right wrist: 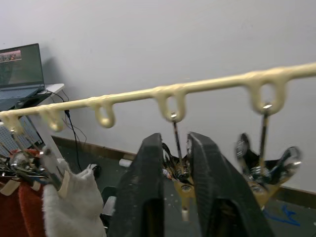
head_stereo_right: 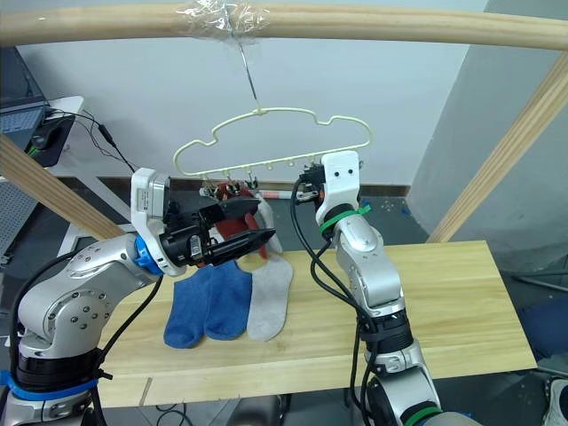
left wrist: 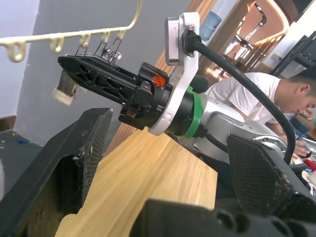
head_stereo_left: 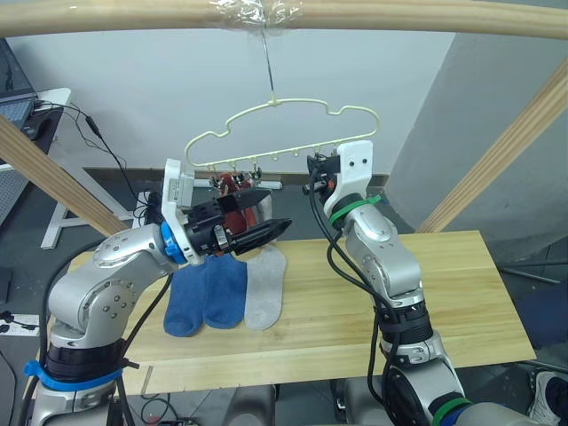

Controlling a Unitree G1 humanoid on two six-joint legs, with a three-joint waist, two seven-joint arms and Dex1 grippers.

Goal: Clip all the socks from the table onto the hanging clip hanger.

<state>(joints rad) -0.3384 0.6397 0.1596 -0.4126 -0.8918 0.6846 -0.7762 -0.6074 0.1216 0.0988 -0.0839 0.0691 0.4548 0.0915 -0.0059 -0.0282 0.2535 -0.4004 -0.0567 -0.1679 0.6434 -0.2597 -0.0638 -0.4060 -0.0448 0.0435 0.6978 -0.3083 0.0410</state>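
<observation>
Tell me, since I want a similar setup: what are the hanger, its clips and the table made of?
Hanger: probably plastic-coated wire, thin, pale yellow and matte. Clips: shiny bare metal. Table: light wood planks, with visible grain and seams.

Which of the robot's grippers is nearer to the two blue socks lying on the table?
Left. The left gripper hangs high above the blue socks, by the red socks clipped to the clip hanger. The right gripper is raised farther over, at the hanger's clips.
</observation>
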